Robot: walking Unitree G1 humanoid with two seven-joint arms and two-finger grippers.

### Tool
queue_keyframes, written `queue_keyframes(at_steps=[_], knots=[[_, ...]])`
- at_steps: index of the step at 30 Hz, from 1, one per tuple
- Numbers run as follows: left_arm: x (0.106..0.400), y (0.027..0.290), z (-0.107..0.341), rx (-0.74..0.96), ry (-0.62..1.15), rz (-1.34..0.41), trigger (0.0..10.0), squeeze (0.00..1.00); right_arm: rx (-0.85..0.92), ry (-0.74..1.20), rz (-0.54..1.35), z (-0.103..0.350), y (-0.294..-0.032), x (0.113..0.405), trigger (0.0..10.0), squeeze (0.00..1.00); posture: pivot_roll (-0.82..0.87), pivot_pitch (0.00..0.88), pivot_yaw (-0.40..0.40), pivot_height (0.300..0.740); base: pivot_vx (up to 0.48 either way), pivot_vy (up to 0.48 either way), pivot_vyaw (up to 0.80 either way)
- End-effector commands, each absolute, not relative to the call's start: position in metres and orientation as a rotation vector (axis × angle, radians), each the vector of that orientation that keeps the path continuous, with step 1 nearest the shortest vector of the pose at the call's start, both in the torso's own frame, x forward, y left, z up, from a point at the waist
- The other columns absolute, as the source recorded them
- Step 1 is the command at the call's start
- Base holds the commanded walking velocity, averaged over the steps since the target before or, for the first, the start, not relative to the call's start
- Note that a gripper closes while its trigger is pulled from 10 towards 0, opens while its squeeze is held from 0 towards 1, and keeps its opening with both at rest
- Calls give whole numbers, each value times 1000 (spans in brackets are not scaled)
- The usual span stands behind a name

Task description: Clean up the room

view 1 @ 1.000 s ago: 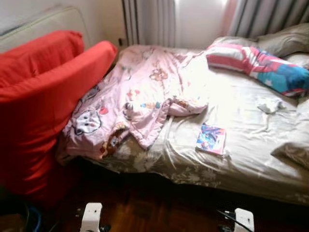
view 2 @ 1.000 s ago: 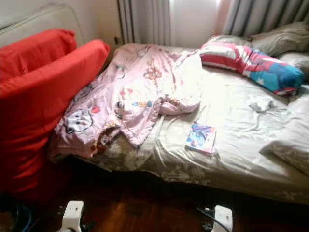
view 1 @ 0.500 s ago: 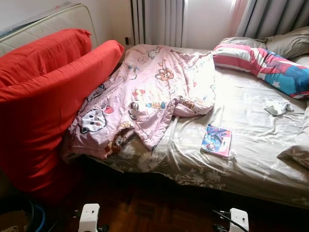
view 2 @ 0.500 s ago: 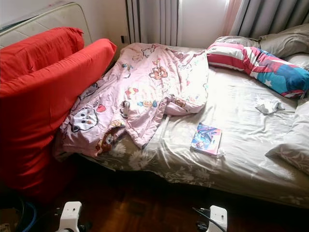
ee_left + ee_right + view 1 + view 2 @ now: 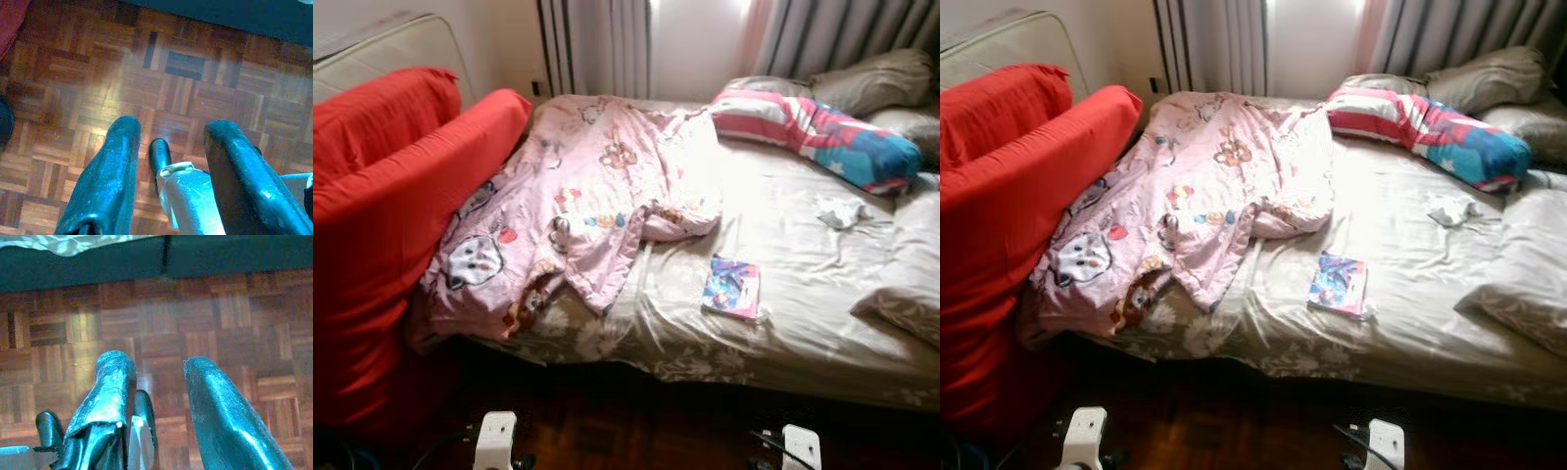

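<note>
An unmade bed [image 5: 822, 338] with a beige floral sheet stands in front of me. A pink cartoon-print blanket [image 5: 597, 196] lies crumpled over its left half. A colourful book [image 5: 733, 287] rests on the sheet near the front edge. A small white cloth [image 5: 842, 211] lies further right, below a striped red, white and blue pillow [image 5: 818, 132]. Both arms hang low by the parquet floor [image 5: 171, 98]. My left gripper [image 5: 171, 134] is open and holds nothing. My right gripper [image 5: 154, 369] is open too, with only floor between its fingers.
A big red cushion [image 5: 382, 225] leans against the bed's left side, with a pale mattress [image 5: 391, 44] upright behind it. Beige pillows [image 5: 871, 83] sit at the bed's head and right edge. Curtains [image 5: 597, 44] hang behind. Dark wood floor runs along the bed's front.
The whole picture has shifted left and down a little, so the camera moved. Nothing on the bed has moved, and both grippers stay low and open.
</note>
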State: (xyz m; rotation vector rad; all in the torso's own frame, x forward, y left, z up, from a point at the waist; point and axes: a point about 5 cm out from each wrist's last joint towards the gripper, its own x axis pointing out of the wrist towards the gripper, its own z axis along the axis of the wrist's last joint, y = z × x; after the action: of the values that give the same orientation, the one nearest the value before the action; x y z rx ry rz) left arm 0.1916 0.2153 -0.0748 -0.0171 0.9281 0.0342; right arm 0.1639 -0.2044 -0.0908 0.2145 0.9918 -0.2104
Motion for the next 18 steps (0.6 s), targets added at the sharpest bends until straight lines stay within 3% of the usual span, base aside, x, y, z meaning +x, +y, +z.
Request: queue_keyframes(at_steps=[1,13,18], knots=[[188,217,-76,-11,939,33,10000,0,216,981,-203,-90,-202,167,10000,0,-64,0,10,740,300,0,0],[188,217,-76,-15,936,33,10000,0,217,985,-205,-90,-202,167,10000,0,-62,0,7,740,311,0,0],[189,218,-76,-16,935,34,10000,0,222,989,-203,-90,-202,167,10000,0,-61,0,7,740,312,0,-796]])
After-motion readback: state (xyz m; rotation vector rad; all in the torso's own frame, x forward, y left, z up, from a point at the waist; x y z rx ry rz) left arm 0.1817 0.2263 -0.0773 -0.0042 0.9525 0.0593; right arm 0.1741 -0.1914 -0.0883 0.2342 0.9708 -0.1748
